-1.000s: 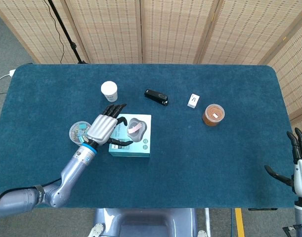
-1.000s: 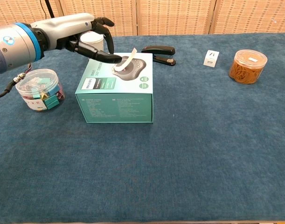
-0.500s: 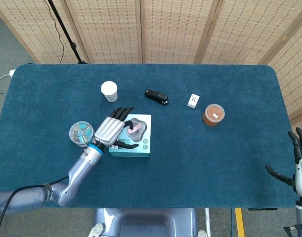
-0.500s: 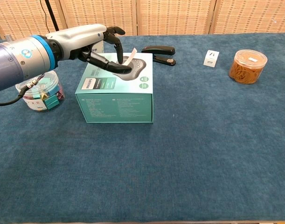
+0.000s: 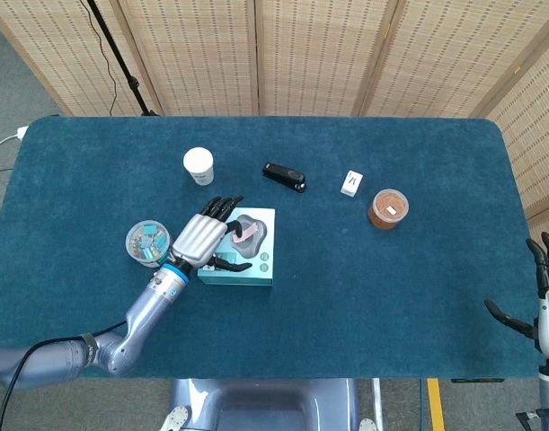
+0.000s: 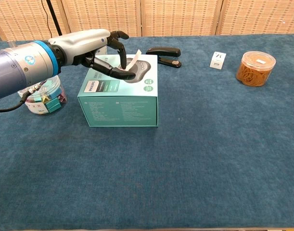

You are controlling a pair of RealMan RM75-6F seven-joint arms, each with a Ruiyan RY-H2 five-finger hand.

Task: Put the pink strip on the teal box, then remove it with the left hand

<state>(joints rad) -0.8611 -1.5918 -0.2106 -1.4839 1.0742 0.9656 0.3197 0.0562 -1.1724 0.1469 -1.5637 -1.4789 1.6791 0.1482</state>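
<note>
The teal box (image 5: 258, 261) (image 6: 120, 103) lies left of the table's middle. The pink strip (image 5: 248, 233) (image 6: 133, 60) curls upward from the box's top and looks pale in the chest view. My left hand (image 5: 199, 238) (image 6: 89, 45) reaches over the box from the left. Its thumb lies in front of the strip's lower end and a curled finger comes down toward it, not yet pinching the strip; the other fingers are spread. My right hand (image 5: 545, 305) hangs beyond the table's right front corner, fingers apart, holding nothing; the chest view does not show it.
A clear jar of coloured clips (image 5: 146, 242) (image 6: 41, 94) stands just left of the box. Behind are a white cup (image 5: 199, 165), a black stapler (image 5: 284, 176) (image 6: 163, 51), a small white box (image 5: 351, 183) (image 6: 218, 60) and a jar of rubber bands (image 5: 387, 208) (image 6: 255, 67).
My left hand moved right over the box top and down a little, its thumb in front of the strip. The right hand barely shifted.
</note>
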